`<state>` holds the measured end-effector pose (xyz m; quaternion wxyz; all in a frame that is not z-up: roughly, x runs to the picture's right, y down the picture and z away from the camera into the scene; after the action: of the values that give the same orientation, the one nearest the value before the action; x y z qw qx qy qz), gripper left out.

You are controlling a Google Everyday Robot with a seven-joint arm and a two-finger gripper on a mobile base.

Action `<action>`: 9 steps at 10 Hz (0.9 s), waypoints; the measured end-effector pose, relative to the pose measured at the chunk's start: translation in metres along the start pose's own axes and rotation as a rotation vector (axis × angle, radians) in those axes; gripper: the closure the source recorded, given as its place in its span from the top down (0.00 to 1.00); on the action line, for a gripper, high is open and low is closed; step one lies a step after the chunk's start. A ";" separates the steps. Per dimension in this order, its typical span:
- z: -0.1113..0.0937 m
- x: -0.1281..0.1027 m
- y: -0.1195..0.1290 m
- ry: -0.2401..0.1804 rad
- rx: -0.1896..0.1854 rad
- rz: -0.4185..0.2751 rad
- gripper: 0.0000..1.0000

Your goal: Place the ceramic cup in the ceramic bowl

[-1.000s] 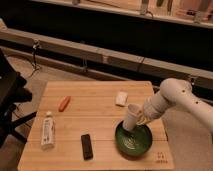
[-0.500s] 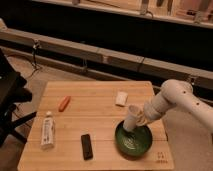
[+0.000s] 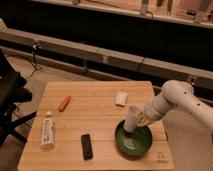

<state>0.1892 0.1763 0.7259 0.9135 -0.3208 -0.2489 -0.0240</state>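
The ceramic bowl (image 3: 134,142), dark green with a lighter speckled inside, sits on the wooden table (image 3: 95,107) near its front right corner. The off-white ceramic cup (image 3: 132,118) is tilted, its narrow base down inside the bowl's far rim and its wide rim up. My gripper (image 3: 143,118) comes in from the right at the end of the white arm (image 3: 172,100) and is opening at the cup's side, just above the bowl's back edge.
A small flat white block (image 3: 121,98) lies behind the bowl. An orange carrot-like item (image 3: 63,103) lies at the left, a white bottle (image 3: 47,130) at the front left, and a black remote-like bar (image 3: 87,146) left of the bowl. A black chair stands left of the table.
The cup has sunk a little lower into the bowl, with the gripper still beside it. The arm has barely moved.
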 end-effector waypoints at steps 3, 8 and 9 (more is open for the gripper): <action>-0.001 0.002 0.001 -0.003 0.000 0.003 0.41; -0.002 0.006 0.002 -0.009 0.002 0.009 0.46; -0.002 0.007 0.003 -0.010 0.002 0.010 0.46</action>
<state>0.1962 0.1782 0.7264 0.9127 -0.3213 -0.2518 -0.0178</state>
